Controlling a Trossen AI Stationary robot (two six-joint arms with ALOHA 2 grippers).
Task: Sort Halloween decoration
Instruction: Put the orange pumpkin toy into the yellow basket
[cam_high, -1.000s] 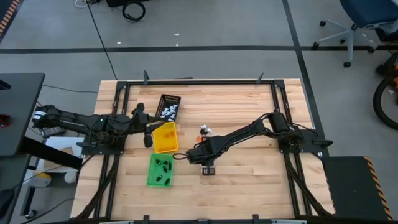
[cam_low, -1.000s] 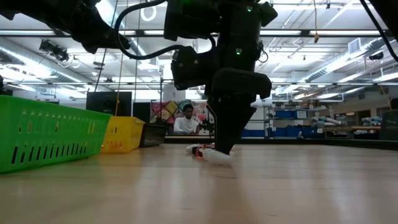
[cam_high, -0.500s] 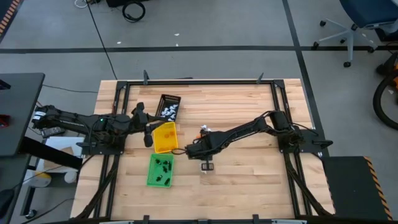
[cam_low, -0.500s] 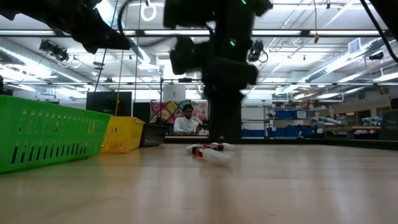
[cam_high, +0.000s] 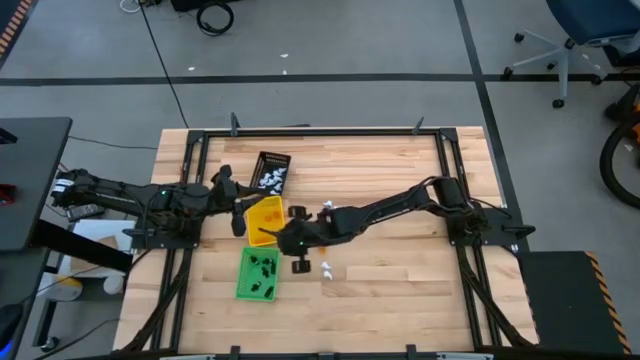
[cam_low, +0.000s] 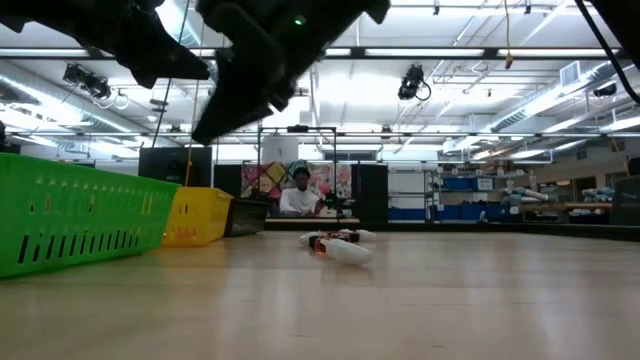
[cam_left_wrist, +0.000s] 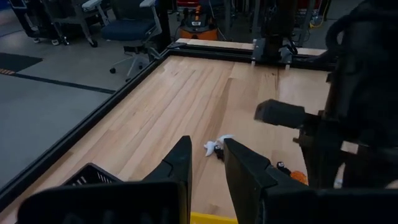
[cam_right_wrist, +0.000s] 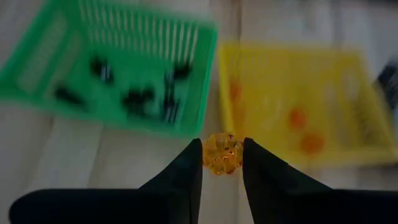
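1. Halloween decoration pieces are lying sorted and unsorted across the tabletop (cam_high: 400, 200); one orange trinket (cam_right_wrist: 222, 154) is sitting pinched between the two dark fingers (cam_right_wrist: 183, 177) of the right claw (cam_right_wrist: 222, 163), which is gripping it.
2. Right claw (cam_high: 283, 240) is hanging above the tabletop just beside the yellow tray (cam_high: 265, 221), near the gap between that tray and the green tray (cam_high: 257, 274).
3. Orange pieces (cam_right_wrist: 298, 118) are lying inside the yellow tray (cam_right_wrist: 298, 99), and black pieces (cam_right_wrist: 134, 99) are lying inside the green tray (cam_right_wrist: 118, 68).
4. White pieces (cam_high: 270, 178) are resting in the black tray (cam_high: 271, 171), which is standing beyond the yellow one.
5. Loose trinkets (cam_high: 329, 210) are waiting on the bare wood right of the yellow tray, and a white piece (cam_high: 327, 268) is lying apart, nearer the front edge.
6. Left claw (cam_left_wrist: 208, 163) is idling over the black tray's corner, its fingers standing slightly parted and holding nothing.
7. In the low view a person (cam_low: 299, 192) is sitting in the room behind.
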